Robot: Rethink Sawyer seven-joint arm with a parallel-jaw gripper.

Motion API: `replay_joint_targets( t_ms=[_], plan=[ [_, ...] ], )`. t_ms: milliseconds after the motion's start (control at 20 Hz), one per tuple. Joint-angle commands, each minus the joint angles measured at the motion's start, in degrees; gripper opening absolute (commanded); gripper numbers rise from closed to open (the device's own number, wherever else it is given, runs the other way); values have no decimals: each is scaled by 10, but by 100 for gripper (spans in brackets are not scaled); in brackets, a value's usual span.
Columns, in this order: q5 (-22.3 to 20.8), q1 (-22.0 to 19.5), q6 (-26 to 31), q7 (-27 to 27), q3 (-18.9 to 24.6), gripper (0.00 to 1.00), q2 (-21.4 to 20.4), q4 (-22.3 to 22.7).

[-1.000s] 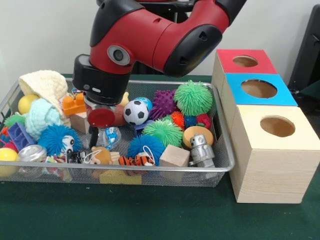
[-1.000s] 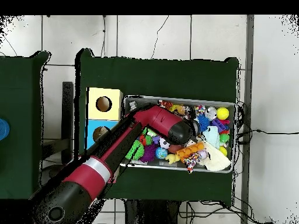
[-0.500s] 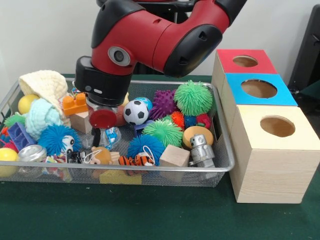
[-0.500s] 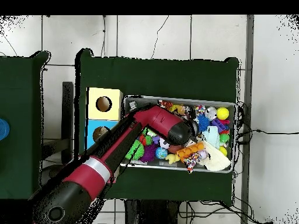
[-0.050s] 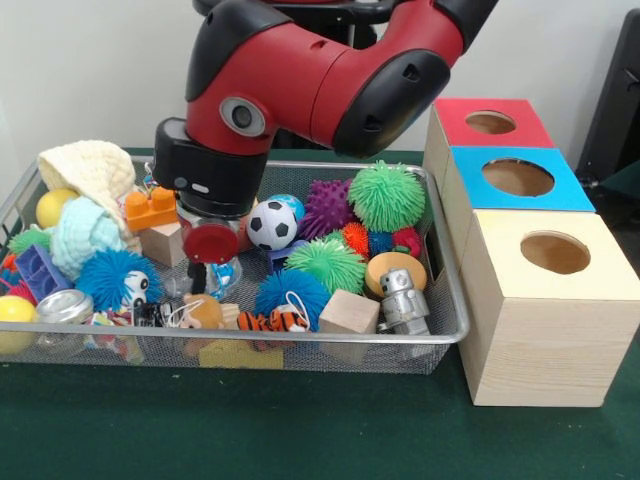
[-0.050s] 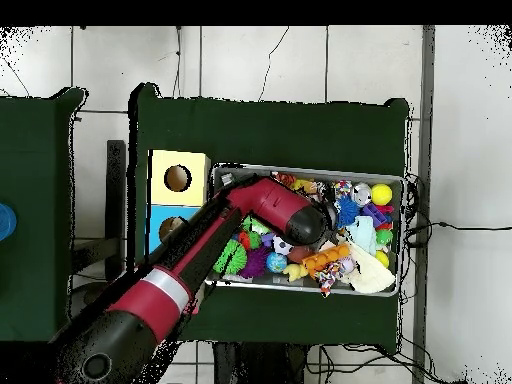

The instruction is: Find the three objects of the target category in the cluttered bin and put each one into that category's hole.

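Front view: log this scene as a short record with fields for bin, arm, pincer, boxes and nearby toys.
bin: wire mesh bin, crowded with toys
arm: red and black arm reaching down into the bin's left-middle
pincer: hidden among the toys, state unreadable
boxes: red box, blue box, wooden box, each with a round hole on top
nearby toys: soccer ball, orange brick

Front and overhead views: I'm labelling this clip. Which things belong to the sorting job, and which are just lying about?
Job: silver mesh bin; jumbled toys; red box; blue box; pale wooden box, each holed.
Lying about: black floor cable; blue round object at overhead's left edge.
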Motion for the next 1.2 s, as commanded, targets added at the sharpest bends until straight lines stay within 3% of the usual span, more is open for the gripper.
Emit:
replay_joint_targets(
  t_ms=[50, 200, 650, 950, 1200],
  plan=[
    [8, -32, -89, 63, 96, 100, 15, -87],
    [8, -40, -120, 70, 105, 100, 18, -101],
    [10, -41, -134, 83, 82, 100, 36, -116],
    [-7, -35, -135, 78, 45, 100, 25, -80],
    [-30, -36, -165, 53, 10, 100, -14, -49]
  ],
)
